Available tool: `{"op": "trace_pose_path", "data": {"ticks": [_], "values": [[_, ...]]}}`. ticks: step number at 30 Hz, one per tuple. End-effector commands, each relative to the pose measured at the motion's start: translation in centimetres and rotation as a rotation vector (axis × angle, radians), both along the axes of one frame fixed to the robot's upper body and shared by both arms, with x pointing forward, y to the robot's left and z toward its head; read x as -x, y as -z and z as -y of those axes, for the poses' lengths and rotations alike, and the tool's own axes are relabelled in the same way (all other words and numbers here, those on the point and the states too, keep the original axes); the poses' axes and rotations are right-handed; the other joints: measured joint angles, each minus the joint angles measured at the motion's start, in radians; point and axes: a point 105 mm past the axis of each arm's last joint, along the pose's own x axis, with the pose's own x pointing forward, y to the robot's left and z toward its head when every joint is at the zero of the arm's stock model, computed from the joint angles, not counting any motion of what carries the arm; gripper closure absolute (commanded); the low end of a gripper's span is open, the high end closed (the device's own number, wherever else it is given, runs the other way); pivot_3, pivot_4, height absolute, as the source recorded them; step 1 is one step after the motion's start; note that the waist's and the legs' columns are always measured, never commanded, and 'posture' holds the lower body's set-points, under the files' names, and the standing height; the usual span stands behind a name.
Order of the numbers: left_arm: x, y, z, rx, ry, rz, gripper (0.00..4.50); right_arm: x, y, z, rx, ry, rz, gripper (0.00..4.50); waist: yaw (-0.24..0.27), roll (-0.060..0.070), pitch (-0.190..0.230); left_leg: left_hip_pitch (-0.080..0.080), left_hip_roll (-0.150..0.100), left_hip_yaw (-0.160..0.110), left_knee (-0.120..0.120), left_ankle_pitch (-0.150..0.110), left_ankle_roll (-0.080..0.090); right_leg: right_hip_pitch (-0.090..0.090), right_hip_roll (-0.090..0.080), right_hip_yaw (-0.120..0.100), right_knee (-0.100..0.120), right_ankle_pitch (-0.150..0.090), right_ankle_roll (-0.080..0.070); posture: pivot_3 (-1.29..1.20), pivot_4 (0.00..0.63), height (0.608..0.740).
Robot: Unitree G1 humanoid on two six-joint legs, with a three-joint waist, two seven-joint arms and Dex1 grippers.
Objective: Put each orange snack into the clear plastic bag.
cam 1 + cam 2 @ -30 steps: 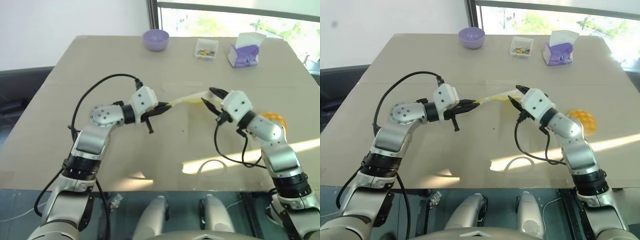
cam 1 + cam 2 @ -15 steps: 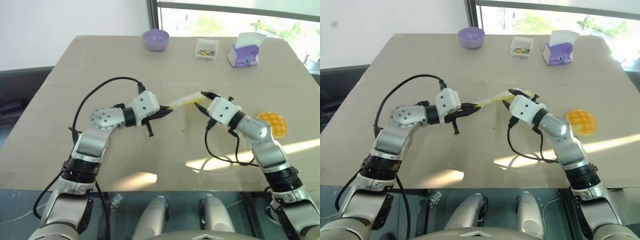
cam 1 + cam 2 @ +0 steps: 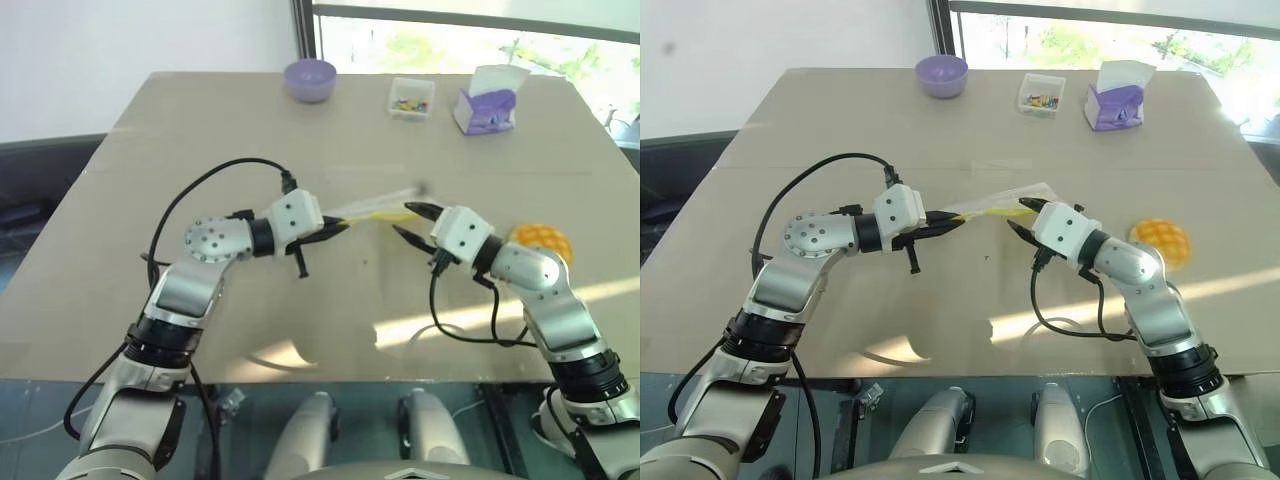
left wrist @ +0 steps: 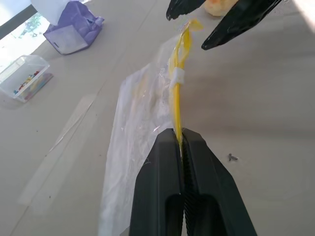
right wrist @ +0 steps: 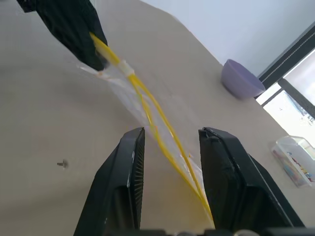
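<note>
The clear plastic bag [image 3: 384,204] hangs just above the table's middle, its yellow seal strip [image 4: 176,83] stretched out. My left gripper [image 3: 336,224] is shut on one end of that strip. My right gripper [image 3: 408,222] is open at the strip's other end. In the right wrist view the strip [image 5: 156,115] runs between its fingers [image 5: 129,162] without being pinched. One orange snack [image 3: 1162,240], a round bun with a grid pattern, lies on the table to the right, just behind my right forearm.
A purple bowl [image 3: 311,78], a small clear box of colourful bits [image 3: 412,98] and a purple-and-white tissue box [image 3: 488,104] stand along the table's far edge. A tiny screw [image 4: 233,157] lies on the table under the bag.
My right gripper has drawn a little toward the near side, and its wrist has turned to point more leftward at the bag's end. The left gripper has kept its hold on the strip.
</note>
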Motion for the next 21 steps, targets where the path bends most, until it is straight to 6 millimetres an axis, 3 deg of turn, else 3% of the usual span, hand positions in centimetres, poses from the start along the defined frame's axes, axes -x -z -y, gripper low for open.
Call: {"op": "trace_pose_path", "data": {"ticks": [1,7,21], "values": [[0.1,-1.0,-0.1,0.007,0.009,0.04,4.5,0.1,-2.2,0.0,-0.039,0.003,0.069,2.66,0.001,0.0,0.0,0.0,0.0,0.0,0.0,0.0,0.0,0.0,0.0,0.0,0.0,0.0,0.0,0.0,0.15,0.74],[0.1,-1.0,-0.1,0.004,0.014,0.043,4.5,-0.4,-2.3,0.0,-0.052,0.021,0.069,2.66,0.001,0.0,0.0,0.0,0.0,0.0,0.0,0.0,0.0,0.0,0.0,0.0,0.0,0.0,0.0,0.0,0.15,0.74],[0.8,-1.0,0.6,0.01,0.057,0.052,4.5,-3.0,-0.4,-0.9,0.012,0.097,0.073,2.66,0.0,0.0,0.0,0.0,0.0,0.0,0.0,0.0,0.0,0.0,0.0,0.0,0.0,0.0,0.0,0.0,0.15,0.74]]}}
